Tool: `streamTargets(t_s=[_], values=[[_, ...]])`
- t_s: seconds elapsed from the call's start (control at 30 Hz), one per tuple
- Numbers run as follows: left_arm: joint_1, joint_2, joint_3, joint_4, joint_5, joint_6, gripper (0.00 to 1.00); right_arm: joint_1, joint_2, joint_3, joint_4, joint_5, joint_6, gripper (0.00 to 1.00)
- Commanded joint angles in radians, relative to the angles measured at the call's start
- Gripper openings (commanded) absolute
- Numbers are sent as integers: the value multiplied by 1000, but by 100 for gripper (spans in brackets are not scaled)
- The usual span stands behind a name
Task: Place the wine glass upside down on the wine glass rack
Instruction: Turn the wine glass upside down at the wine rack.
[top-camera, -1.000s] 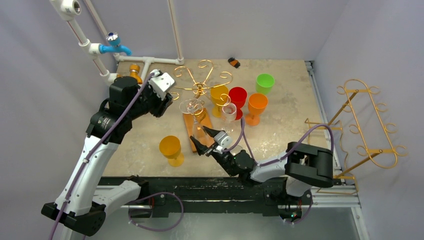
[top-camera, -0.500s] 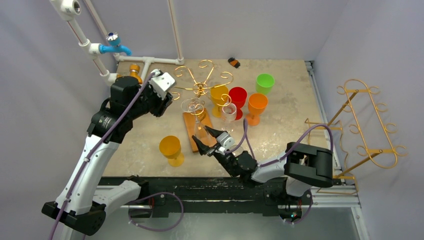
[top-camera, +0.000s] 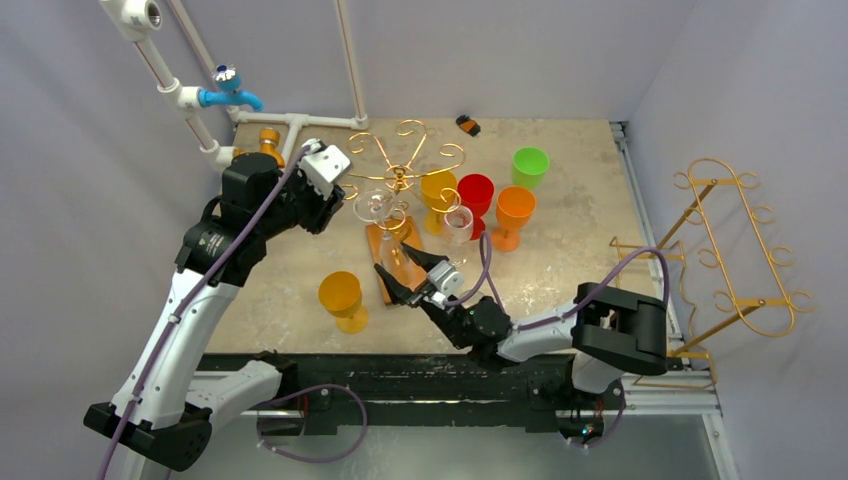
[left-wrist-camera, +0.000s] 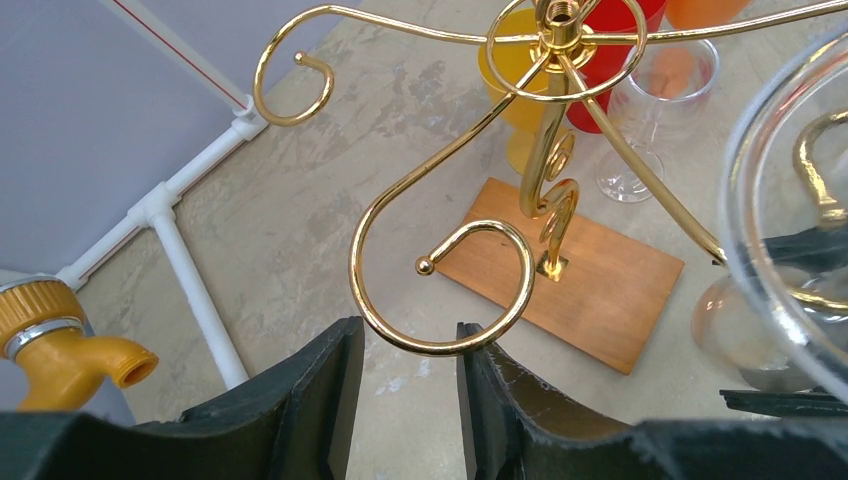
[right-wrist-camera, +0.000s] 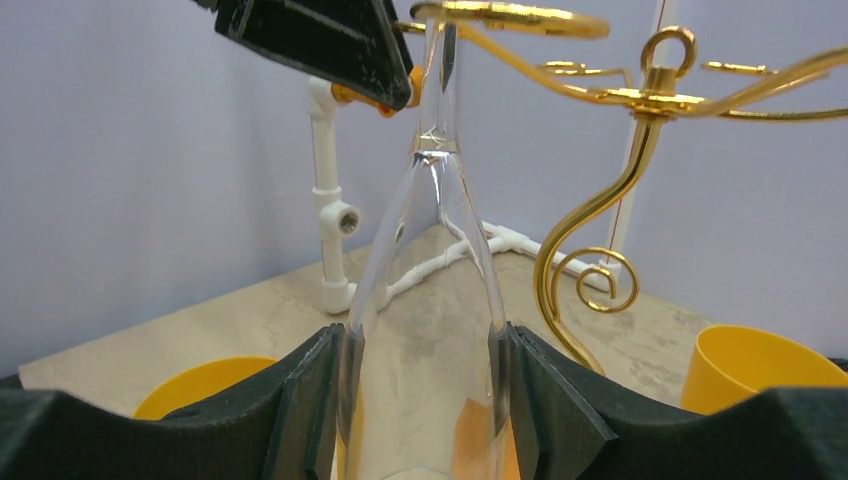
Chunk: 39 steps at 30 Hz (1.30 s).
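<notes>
Right jaws gripping wine glass (right-wrist-camera: 430, 330), rack hook (right-wrist-camera: 530, 20) above, yellow cup (right-wrist-camera: 760, 365) beside

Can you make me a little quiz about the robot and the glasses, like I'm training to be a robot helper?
1. True or false: the wine glass held in the right gripper is upside down.
2. What colour is the cup standing alone nearest the arms' bases? A green, B yellow-orange, C red.
3. Fill in the gap: the gold rack stands on a flat ____ base.

Key: 1 true. 2 B. 3 wooden.
</notes>
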Motion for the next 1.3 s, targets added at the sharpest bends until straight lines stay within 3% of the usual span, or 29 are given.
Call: streamTargets(t_s=[0.0,0.77,1.17,1.27], values=[[-1,4,-3,5,-48,-15,42,3,-45,69,281,-31,-43,0],[0,8,-11,13,-63,-7,41,-36,-91,-14,324,99,30,0],[-1,11,0,23,-63,-16,41,-58,20,-18,326,119,66,0],[0,14,5,25,-65,-17,41,-58,46,-10,327,120,81,10]])
